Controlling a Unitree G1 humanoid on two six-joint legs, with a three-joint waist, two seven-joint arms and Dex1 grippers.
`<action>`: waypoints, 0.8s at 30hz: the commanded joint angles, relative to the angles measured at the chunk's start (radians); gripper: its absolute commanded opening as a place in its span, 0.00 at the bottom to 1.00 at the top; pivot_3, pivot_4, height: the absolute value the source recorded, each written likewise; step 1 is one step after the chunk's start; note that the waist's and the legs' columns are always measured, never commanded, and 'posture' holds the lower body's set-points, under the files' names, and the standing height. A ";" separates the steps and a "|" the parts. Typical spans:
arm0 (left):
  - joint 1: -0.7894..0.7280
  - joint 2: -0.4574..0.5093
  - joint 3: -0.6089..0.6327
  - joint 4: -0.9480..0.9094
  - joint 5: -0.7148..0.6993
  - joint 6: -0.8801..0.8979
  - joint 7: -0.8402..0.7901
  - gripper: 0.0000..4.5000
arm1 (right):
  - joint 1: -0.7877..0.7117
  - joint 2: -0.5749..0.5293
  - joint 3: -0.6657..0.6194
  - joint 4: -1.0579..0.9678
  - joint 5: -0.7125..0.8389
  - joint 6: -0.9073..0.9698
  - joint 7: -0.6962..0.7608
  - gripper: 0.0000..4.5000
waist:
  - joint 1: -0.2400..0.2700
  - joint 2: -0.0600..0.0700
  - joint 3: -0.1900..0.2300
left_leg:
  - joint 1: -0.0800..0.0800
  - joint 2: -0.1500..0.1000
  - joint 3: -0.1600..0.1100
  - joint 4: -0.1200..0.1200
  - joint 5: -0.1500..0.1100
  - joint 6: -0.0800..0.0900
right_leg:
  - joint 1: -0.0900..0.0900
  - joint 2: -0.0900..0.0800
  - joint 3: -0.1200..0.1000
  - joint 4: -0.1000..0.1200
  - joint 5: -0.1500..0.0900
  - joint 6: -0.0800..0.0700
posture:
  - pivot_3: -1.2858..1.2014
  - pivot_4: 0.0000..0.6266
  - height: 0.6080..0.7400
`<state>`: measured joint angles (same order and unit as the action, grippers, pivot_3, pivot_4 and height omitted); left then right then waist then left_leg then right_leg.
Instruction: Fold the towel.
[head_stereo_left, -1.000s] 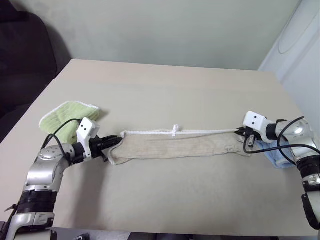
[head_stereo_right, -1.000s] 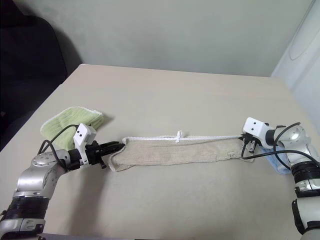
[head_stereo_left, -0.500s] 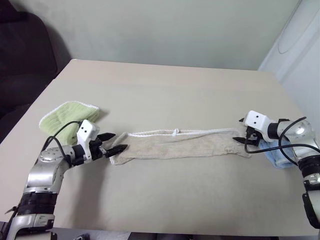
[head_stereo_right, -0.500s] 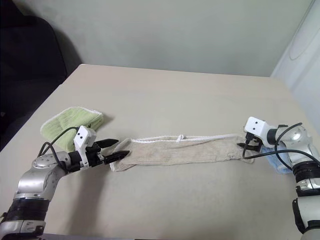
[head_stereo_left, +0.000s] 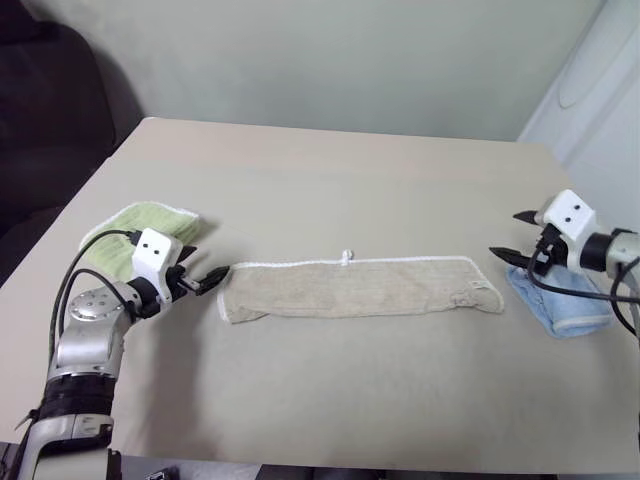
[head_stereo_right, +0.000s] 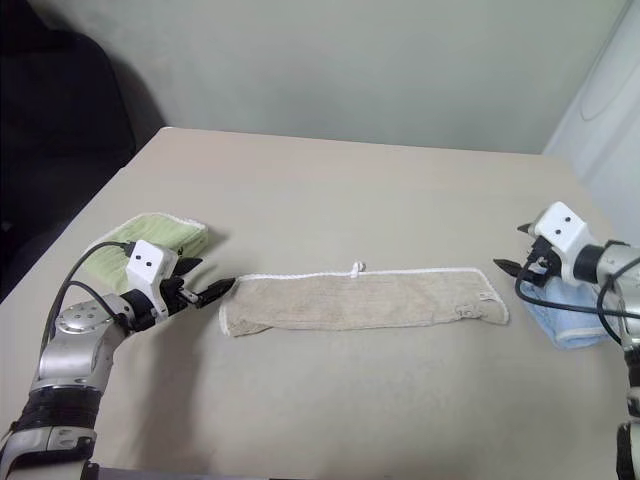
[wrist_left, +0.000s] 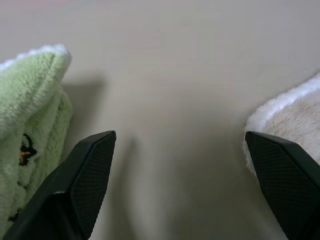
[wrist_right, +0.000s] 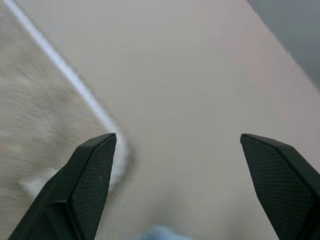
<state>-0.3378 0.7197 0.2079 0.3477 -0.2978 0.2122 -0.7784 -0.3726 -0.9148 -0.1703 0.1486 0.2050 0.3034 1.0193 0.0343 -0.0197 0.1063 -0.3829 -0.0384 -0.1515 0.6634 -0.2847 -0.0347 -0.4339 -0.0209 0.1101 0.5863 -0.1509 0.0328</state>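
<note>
The towel (head_stereo_left: 355, 288), beige with white edging and a small loop, lies flat as a long folded strip across the middle of the table (head_stereo_left: 330, 170). My left gripper (head_stereo_left: 210, 272) is open just off the strip's left end, touching nothing. In the left wrist view the towel's corner (wrist_left: 295, 115) sits beside one finger (wrist_left: 282, 170). My right gripper (head_stereo_left: 510, 235) hangs open, raised a little past the strip's right end. The right wrist view shows the towel's edge (wrist_right: 40, 110) beside my open right gripper (wrist_right: 178, 136).
A lime-green towel (head_stereo_left: 130, 225) lies bunched behind my left gripper, near the table's left edge. A light-blue towel (head_stereo_left: 560, 305) lies under my right arm at the right edge. A dark chair stands off the far left corner.
Both grippers opened and let go of the towel's ends. The left drew back to the left. The right rose and pulled away to the right. The towel settled flat.
</note>
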 joint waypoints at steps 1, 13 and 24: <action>0.008 0.012 0.097 -0.112 -0.131 0.112 -0.032 1.00 | 0.129 0.003 -0.138 -0.220 0.146 0.215 -0.029 0.93 | 0.001 -0.002 0.001 | 0.000 0.000 0.000 0.000 0.000 -0.001 | 0.000 0.000 0.000 0.000 0.000 0.000 | 0.52 0.24 1.00; 0.314 0.099 0.185 -0.487 -0.411 0.380 -0.269 1.00 | 0.281 0.113 -0.281 -0.322 0.396 0.585 -0.156 0.93 | -0.013 -0.002 0.002 | -0.001 0.000 0.000 0.000 -0.008 0.008 | -0.002 0.001 0.002 -0.003 -0.005 0.008 | 0.52 0.24 1.00; 0.415 0.107 0.104 -0.610 -0.273 0.266 -0.250 1.00 | 0.272 0.320 -0.532 -0.378 0.646 0.948 -0.475 0.97 | -0.006 -0.001 0.001 | -0.001 0.000 -0.001 -0.001 -0.009 0.010 | -0.002 0.001 0.003 -0.002 -0.005 0.001 | 0.52 0.24 1.00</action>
<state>0.0806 0.8295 0.3127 -0.2248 -0.5832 0.5060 -1.0382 -0.1046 -0.6024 -0.6306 -0.1790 0.7998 1.2133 0.5906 0.0281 -0.0203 0.1071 -0.3841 -0.0390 -0.1524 0.6628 -0.2942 -0.0247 -0.4361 -0.0200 0.1132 0.5844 -0.1564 0.0335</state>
